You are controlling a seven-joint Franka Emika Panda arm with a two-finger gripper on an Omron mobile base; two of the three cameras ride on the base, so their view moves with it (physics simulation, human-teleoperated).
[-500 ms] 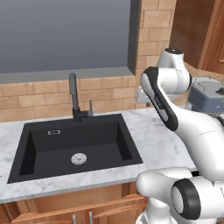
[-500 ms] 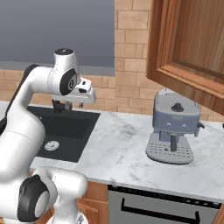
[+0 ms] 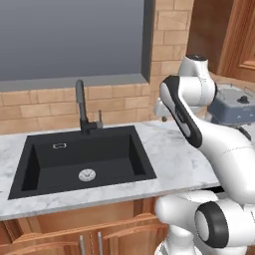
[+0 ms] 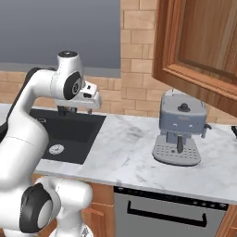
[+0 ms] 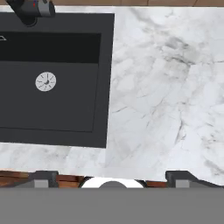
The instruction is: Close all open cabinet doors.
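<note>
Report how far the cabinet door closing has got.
Done: nothing visible yet. The upper cabinet door above the coffee machine hangs swung open. In hand: nothing; the gripper hovers by the sink, fingers spread and empty. Left: reach that door and push it shut.

No readable text, brand name, number or sign shows anywhere in these views. The grey coffee machine point(image 4: 181, 127) carries no legible lettering on its body, and neither does the dishwasher front point(image 4: 171, 212) below the counter. The small pale outline on the back wall of the black sink point(image 3: 60, 146) is a plain mark without letters, and the round drain point(image 5: 46, 82) shows only a spoked pattern.
</note>
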